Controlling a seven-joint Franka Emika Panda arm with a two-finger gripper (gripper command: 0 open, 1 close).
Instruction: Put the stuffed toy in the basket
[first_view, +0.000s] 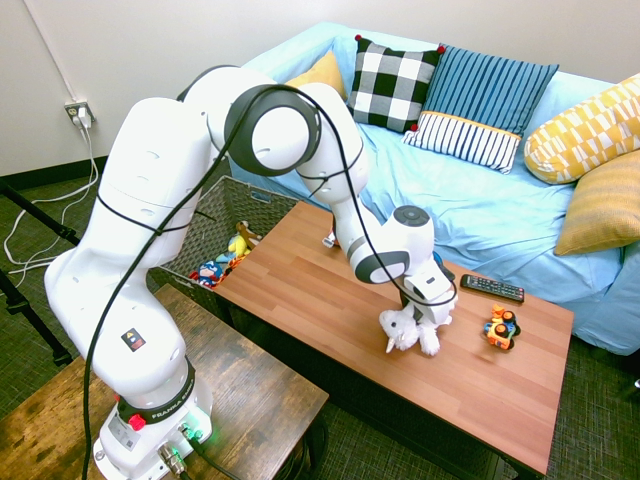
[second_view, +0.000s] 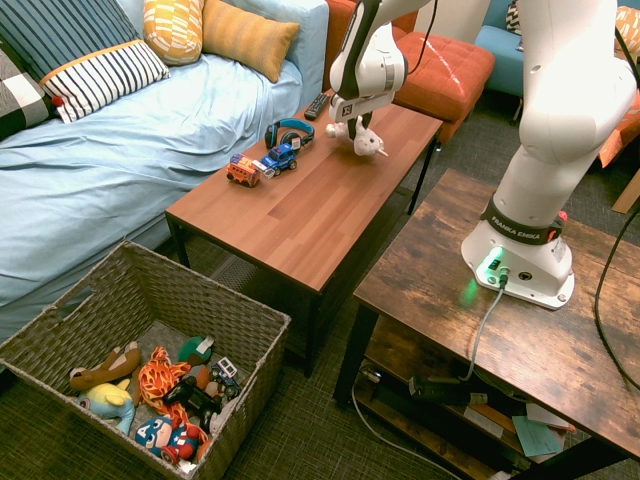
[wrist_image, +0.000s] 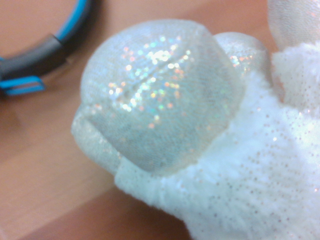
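End effector (second_view: 354, 127) grasps white plush (second_view: 368, 143);
plush lies toward the desk's (second_view: 285, 215) end edge farthest from the basket (second_view: 232, 350)

A pale, plain wall (first_view: 240, 30) stood behind a sofa (first_view: 470, 190) draped in light blue cloth. Patterned cushions (first_view: 395, 85) lined its back. The wood-topped bench (first_view: 300, 270) stood in front, on dark grey carpet (second_view: 300, 400). An orange upholstered seat (second_view: 445, 80) stood beyond the bench, and bright light fell over the room.
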